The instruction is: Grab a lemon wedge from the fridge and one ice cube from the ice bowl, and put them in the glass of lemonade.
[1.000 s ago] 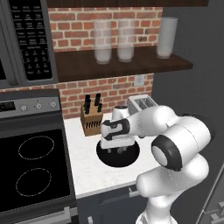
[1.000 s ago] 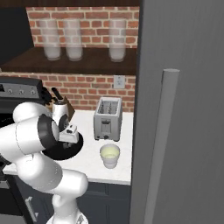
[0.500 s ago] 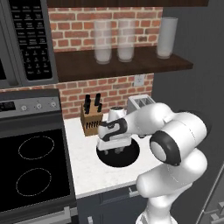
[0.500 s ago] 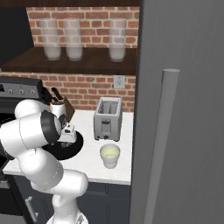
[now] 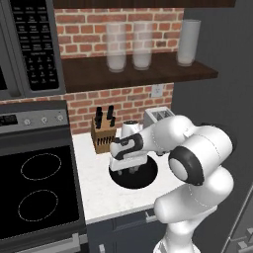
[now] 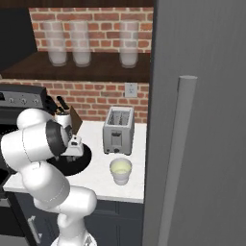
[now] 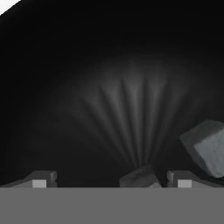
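Gripper (image 7: 109, 181) down inside the ice bowl (image 5: 143, 180) on the counter (image 5: 106, 190), fingers spread wide, an ice cube (image 7: 139, 177) between them, another ice cube (image 7: 209, 148) tilted to one side. Glass of lemonade (image 6: 120, 170) upright before the toaster (image 6: 118, 130).

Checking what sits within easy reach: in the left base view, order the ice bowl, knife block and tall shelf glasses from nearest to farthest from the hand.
1. Ice bowl: directly under the open hand.
2. Knife block: just behind, to the left, against the brick wall.
3. Tall glasses: high on the shelf above.

Red brick wall (image 5: 118, 101), dark wooden shelf (image 5: 138, 74), white counter (image 5: 101, 190)
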